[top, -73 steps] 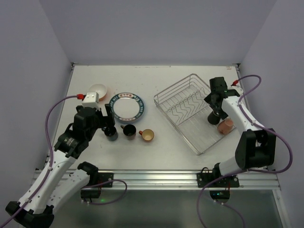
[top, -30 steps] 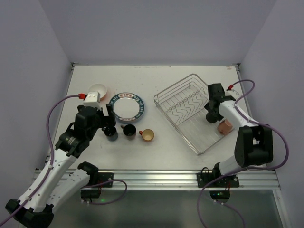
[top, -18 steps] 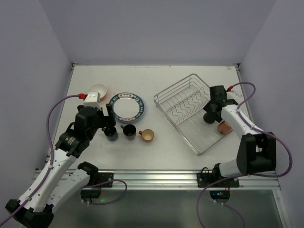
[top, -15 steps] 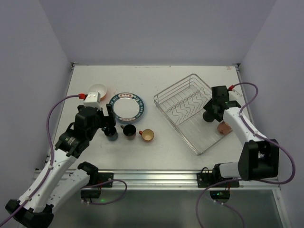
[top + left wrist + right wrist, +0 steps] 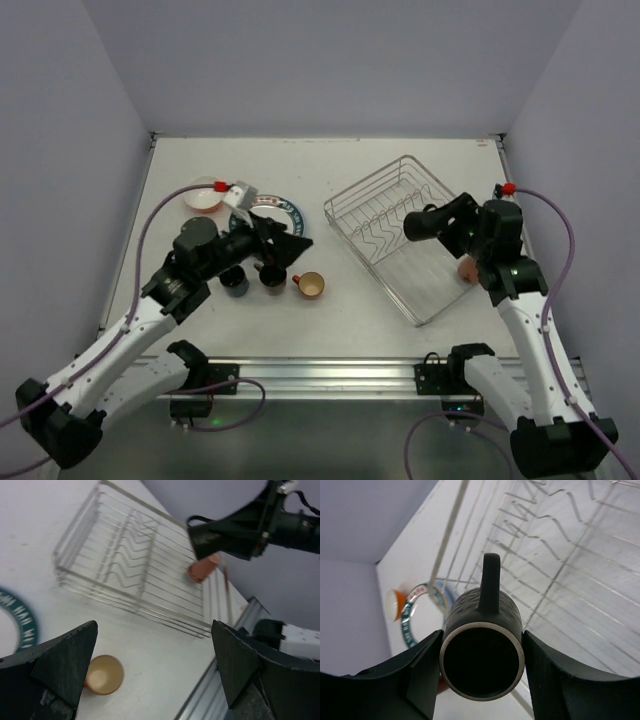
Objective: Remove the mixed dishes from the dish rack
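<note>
The right end effector (image 5: 428,224) is clamped on the black mug (image 5: 481,630), held on its side above the dish rack (image 5: 385,205) by the worktop's (image 5: 350,160) right edge, base facing back toward the wrist. The left end effector (image 5: 283,236), fingers spread and empty, lies to its left, pointing toward it. 1 brown mug (image 5: 468,267) lies in the rack, nearer the right arm.

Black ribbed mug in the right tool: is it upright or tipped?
Tipped on its side: the right wrist view looks straight at the base of the black ribbed mug, handle up, gripped in the right tool.
</note>
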Controlling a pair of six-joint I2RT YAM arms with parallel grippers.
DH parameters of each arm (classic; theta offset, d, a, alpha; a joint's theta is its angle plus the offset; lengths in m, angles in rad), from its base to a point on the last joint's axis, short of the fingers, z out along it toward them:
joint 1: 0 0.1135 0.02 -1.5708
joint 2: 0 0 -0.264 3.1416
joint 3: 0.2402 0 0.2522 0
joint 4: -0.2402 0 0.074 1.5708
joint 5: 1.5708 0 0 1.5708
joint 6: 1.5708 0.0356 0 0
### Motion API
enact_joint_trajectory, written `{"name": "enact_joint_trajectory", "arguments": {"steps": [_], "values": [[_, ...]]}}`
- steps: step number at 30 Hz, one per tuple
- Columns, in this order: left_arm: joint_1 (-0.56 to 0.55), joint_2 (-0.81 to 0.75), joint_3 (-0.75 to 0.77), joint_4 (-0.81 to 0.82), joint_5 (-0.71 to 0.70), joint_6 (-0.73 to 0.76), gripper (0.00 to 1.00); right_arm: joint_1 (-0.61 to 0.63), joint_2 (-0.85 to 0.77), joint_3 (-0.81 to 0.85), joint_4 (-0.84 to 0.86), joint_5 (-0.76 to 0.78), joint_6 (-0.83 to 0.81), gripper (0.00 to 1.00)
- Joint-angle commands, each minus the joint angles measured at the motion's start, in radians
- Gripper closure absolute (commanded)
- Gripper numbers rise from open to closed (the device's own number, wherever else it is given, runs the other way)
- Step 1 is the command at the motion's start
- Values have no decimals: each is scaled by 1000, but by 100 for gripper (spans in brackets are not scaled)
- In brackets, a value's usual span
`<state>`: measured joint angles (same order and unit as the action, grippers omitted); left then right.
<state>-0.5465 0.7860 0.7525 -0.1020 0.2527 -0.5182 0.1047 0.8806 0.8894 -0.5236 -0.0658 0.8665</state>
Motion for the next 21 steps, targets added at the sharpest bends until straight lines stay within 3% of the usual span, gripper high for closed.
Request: {"name": "enact_joint_trajectory", "arguments": {"steps": [1, 5, 9, 16, 20, 21], "values": [[-165, 94, 17, 358, 198, -45, 0, 0, -121, -36, 120, -230, 97, 100], [-303, 186, 54, 517, 237, -13, 0, 0, -244, -49, 158, -350, 195, 100], [-357, 265, 62, 738, 309, -5, 0, 1, -298, -67, 246, -531, 298, 100], [-440, 435, 166, 851, 300, -42, 0, 3, -353, -34, 274, -632, 338, 100], [-467, 513, 192, 935, 280, -78, 8, 1, -339, -18, 278, -670, 303, 100], [-475, 524, 196, 973, 281, -82, 15, 3, -333, -18, 283, -707, 302, 100]]}}
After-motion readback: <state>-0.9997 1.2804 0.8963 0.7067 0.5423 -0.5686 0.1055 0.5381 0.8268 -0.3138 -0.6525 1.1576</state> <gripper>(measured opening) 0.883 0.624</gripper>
